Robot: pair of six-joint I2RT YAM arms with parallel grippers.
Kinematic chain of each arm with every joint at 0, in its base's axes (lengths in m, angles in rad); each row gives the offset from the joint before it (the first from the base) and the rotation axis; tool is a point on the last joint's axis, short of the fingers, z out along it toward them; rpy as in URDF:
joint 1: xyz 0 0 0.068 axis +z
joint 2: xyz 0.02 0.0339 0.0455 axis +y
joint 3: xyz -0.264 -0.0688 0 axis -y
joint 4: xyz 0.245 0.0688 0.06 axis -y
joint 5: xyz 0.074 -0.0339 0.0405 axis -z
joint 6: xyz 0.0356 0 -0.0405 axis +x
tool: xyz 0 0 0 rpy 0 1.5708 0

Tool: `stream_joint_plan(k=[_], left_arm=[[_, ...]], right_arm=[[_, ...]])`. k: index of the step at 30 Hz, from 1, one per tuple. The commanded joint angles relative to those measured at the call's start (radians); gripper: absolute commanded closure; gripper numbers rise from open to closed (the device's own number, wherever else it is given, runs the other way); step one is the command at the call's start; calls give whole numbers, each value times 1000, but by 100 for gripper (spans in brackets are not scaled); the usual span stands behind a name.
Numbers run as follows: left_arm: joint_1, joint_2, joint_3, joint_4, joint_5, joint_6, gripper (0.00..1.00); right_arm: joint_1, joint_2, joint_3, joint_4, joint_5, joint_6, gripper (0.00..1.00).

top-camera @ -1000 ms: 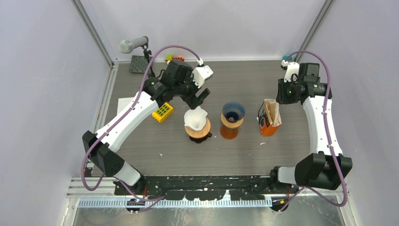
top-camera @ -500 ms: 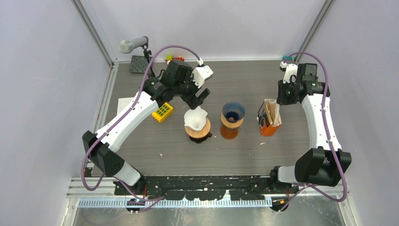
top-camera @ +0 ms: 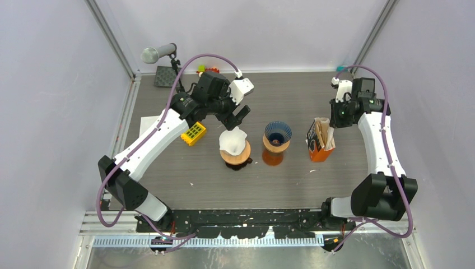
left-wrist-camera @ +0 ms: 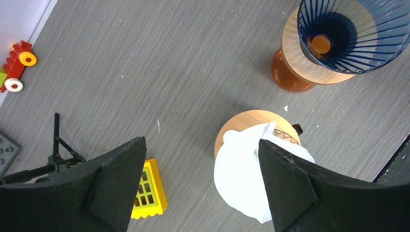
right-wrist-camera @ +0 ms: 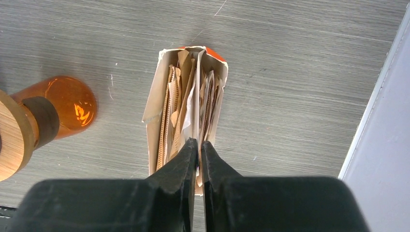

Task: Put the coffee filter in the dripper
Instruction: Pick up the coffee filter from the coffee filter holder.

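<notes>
A blue ribbed dripper sits empty on an orange glass carafe at mid-table. To its left, a white coffee filter rests on a wood-collared stand. My left gripper hangs open just above and behind it, holding nothing. An orange box of brown and white filters stands right of the dripper. My right gripper is over the box's near end, its jaws down to a thin slit. Whether a filter edge is pinched there I cannot tell.
A yellow brick lies left of the white filter. A microphone on a stand and a small toy car are at the back left. White paper lies by the left wall. The right wall is close to the box.
The right arm has come down a little toward the filter box, and its jaws have narrowed. The left arm and the white filter have not moved.
</notes>
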Motion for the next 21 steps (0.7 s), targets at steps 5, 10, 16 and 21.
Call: stream_joint_plan(k=[5, 10, 16, 21], left_arm=[[5, 2, 17, 10, 17, 3, 12], [5, 2, 25, 4, 13, 6, 12], [5, 0, 29, 5, 14, 6, 12], [4, -4, 37, 1, 12, 6, 12]], right_arm=[[-9, -8, 63, -12, -22, -2, 99], [-13, -53, 120, -37, 4, 2, 99], [-13, -81, 154, -64, 42, -9, 99], [-13, -99, 180, -76, 66, -17, 99]])
